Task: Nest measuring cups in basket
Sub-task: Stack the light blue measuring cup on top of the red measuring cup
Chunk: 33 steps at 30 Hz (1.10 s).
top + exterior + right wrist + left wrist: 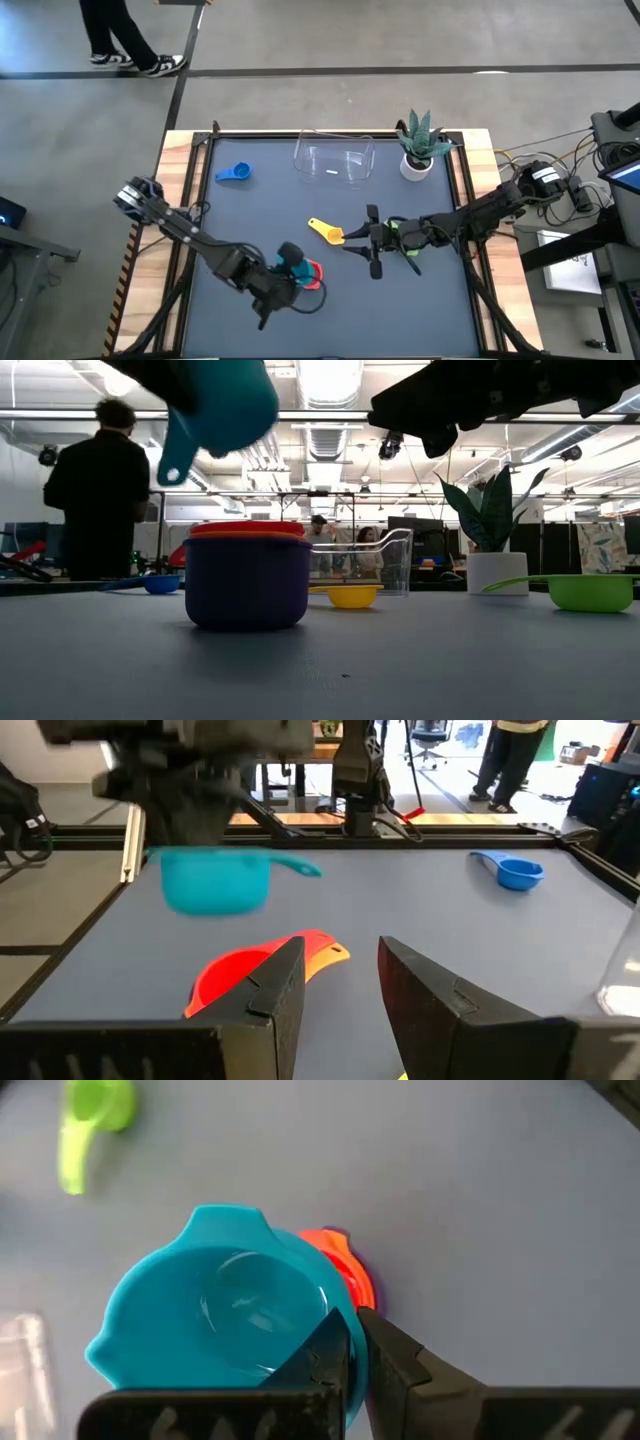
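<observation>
L hand (293,268) clamped, raised; R hand (340,982) open, mid-table.

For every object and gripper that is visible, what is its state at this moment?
Teal cup: held in the air by the left gripper, above the stack.
Stack of purple, orange and red cups: nested, on the table.
Blue cup: alone on the table.
Yellow cup: on the table, outside the basket.
Green cup: on the table.
Basket: empty.
Right gripper: jaws open, holding nothing.
</observation>
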### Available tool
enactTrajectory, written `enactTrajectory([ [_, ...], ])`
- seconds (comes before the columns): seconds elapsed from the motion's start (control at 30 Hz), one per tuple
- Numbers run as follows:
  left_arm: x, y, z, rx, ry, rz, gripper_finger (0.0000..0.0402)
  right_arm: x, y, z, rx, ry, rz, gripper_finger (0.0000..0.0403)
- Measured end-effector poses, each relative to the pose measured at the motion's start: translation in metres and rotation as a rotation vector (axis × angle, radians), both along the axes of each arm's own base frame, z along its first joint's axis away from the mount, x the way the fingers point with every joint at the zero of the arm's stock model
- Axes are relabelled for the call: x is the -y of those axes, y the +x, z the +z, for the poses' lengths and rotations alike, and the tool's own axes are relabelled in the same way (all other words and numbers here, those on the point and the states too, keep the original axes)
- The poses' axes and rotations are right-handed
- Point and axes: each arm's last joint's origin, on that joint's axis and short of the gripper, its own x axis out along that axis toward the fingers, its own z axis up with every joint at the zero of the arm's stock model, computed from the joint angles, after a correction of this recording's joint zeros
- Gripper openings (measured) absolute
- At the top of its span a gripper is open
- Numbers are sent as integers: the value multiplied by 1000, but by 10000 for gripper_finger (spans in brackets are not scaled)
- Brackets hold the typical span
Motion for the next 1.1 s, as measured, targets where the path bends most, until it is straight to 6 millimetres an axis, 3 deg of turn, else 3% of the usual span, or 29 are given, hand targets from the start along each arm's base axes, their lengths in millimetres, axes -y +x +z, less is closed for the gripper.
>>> enactTrajectory([
  [0.3,5,24,-21,-47,15,-95,0,0,0,0,0,0,0,118],
  [0.93,-24,31,-45,-106,-21,-71,1,0,-1,-2,-20,-13,1,118],
  [1.1,-29,30,-53,-151,-93,-73,27,0,-1,-2,-21,-14,1,118],
])
